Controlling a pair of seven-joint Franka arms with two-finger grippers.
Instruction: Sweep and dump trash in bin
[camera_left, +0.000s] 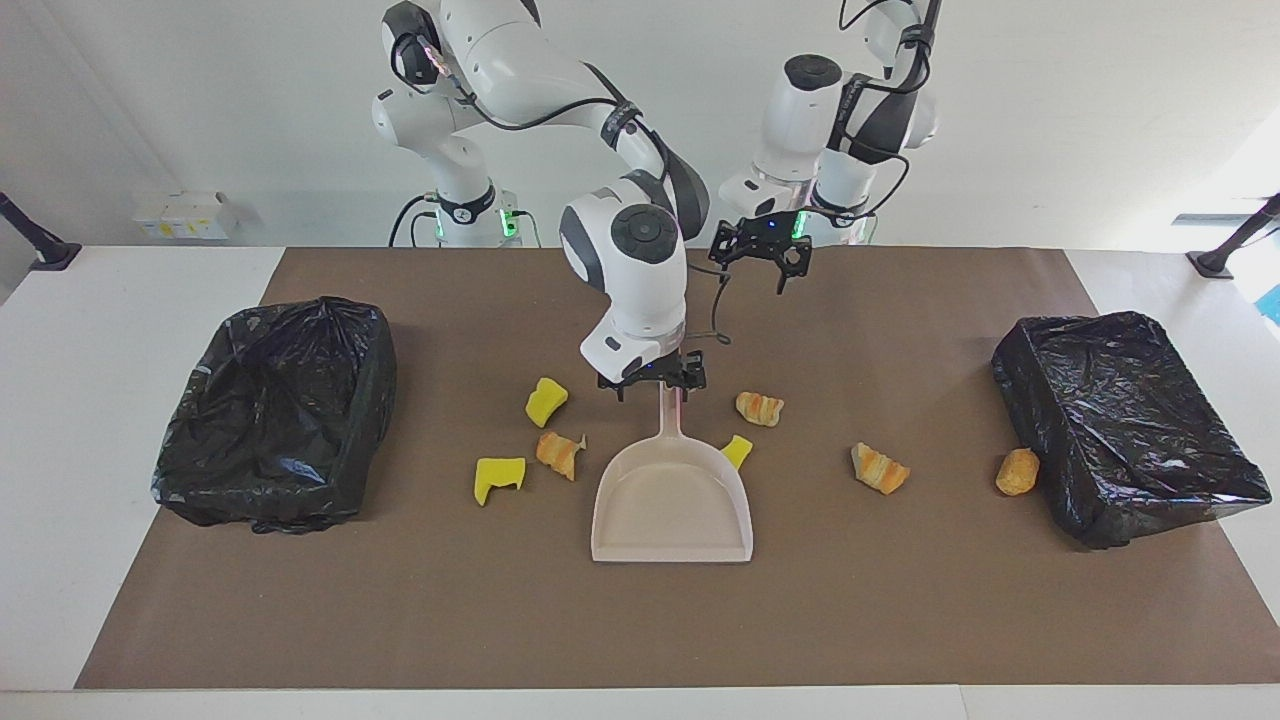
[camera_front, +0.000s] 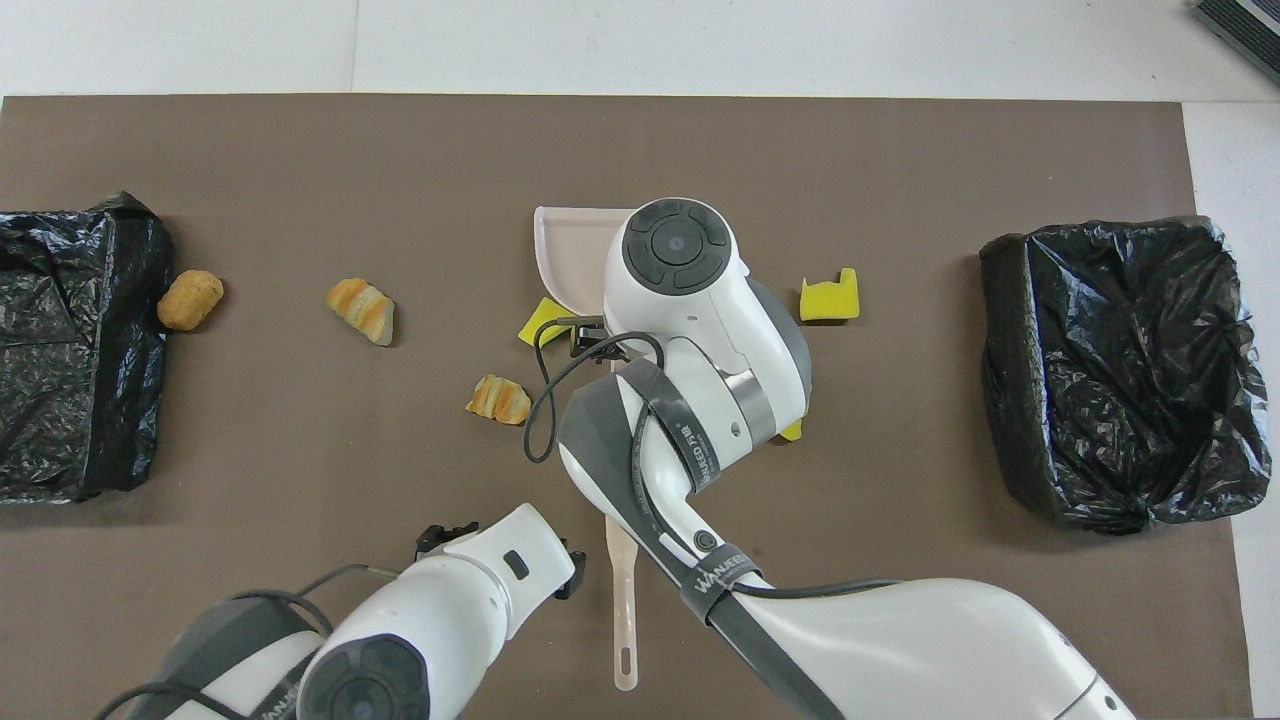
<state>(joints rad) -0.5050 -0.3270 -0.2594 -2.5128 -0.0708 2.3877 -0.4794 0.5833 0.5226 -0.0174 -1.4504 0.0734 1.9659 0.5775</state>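
A beige dustpan (camera_left: 671, 505) lies mid-table with its handle pointing toward the robots. My right gripper (camera_left: 656, 386) hangs low over the end of that handle, open, with a finger on each side. My left gripper (camera_left: 762, 262) is open and raised over the mat's edge nearest the robots, beside the beige sweeper stick (camera_front: 622, 600). The trash is several chunks. Yellow wedges (camera_left: 546, 401) (camera_left: 498, 477) (camera_left: 738, 450) and striped bread lumps (camera_left: 559, 453) (camera_left: 760, 408) (camera_left: 879, 468) lie around the pan. One tan lump (camera_left: 1018, 471) rests against the bin (camera_left: 1125, 420) at the left arm's end.
A second bin lined with a black bag (camera_left: 275, 410) stands at the right arm's end of the brown mat (camera_left: 640, 620). In the overhead view the right arm covers most of the dustpan. In the facing view it hides the sweeper stick.
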